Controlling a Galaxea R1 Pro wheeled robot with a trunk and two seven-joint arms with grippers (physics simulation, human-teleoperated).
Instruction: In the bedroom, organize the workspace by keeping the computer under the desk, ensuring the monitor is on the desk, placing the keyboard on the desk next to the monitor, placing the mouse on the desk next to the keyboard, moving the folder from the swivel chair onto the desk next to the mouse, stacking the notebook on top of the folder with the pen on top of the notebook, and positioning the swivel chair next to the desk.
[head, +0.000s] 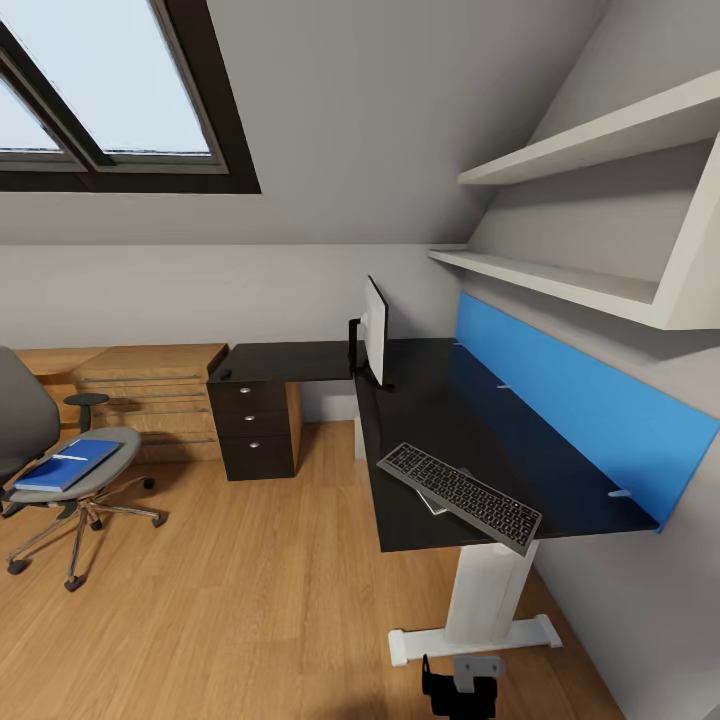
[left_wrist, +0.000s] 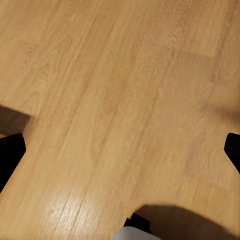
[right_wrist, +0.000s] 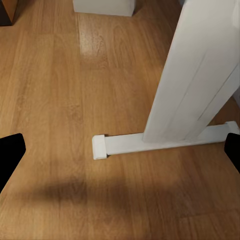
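Your keyboard (head: 460, 496) is lying diagonally at the near corner of the desk (head: 480, 420), its near end overhanging the front edge. The monitor (head: 375, 330) is standing edge-on at the far end. The blue folder (head: 68, 464) is sitting on the swivel chair (head: 60, 470), well apart across open floor (head: 250, 590). Both grippers' fingers (left_wrist: 10, 155) (right_wrist: 10, 157) are spread wide, holding nothing.

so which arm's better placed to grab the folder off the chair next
Left, probably. The folder lies on the chair seat at the head view's left, the robot's left side, while the desk is on the right. The right wrist view faces the desk's white leg. Neither arm is near the folder yet.
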